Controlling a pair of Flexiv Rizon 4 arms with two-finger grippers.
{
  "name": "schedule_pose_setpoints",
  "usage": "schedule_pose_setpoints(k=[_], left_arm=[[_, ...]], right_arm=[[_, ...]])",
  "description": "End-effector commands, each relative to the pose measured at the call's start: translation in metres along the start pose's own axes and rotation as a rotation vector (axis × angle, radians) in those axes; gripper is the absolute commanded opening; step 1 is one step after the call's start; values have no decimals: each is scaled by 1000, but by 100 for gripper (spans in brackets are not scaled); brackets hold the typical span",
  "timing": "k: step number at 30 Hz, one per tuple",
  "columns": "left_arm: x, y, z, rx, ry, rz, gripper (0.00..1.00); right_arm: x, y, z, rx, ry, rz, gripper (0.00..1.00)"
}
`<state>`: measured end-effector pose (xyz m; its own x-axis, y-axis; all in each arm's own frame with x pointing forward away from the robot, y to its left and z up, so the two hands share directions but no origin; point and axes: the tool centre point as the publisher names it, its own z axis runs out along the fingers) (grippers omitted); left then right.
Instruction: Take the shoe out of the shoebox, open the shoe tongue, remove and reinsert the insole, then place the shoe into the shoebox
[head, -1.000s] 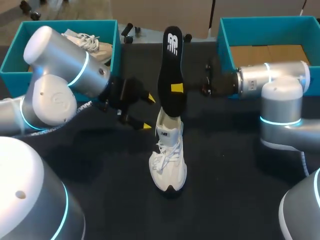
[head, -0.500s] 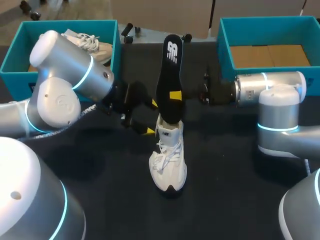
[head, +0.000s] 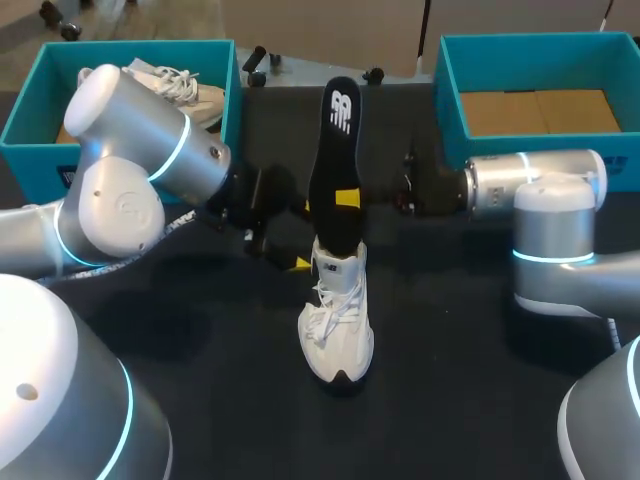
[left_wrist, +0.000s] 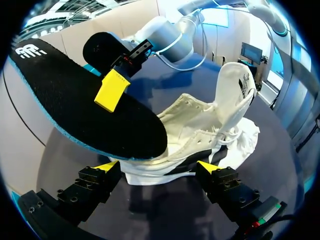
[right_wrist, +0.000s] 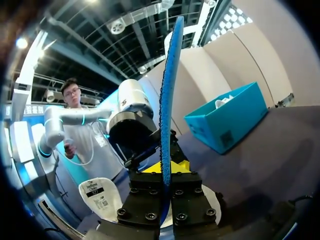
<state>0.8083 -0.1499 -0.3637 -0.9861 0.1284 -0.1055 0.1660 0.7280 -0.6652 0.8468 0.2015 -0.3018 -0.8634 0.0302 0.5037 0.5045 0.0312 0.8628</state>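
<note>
right fingers (head: 347, 198) clenched on black insole (head: 335, 150), its lower end at the opening of white shoe (head: 338, 320); left fingers (left_wrist: 106, 166) released, spread just beside shoe's heel; shoe upright on table (head: 470, 400)

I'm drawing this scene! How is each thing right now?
insole: upright, lower end in the shoe
shoe: on the table, tongue open
right gripper: shut on insole
left gripper: open, beside the shoe
left box: open, holds another shoe
right box: open, no shoe inside
</note>
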Motion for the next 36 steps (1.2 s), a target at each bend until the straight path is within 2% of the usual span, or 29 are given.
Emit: schedule_pose_setpoints(k=[1,18,36], left_arm=[[1,2,1,-1,2,-2,100],[1,7,-4,-1,1,1,100],[4,4,-4,8,5,6,100]], right_arm=[[-2,-4,4,1,3,7,0],[5,-23,9,51,-2,78,0],[20,-49,11,33,-25,126,0]])
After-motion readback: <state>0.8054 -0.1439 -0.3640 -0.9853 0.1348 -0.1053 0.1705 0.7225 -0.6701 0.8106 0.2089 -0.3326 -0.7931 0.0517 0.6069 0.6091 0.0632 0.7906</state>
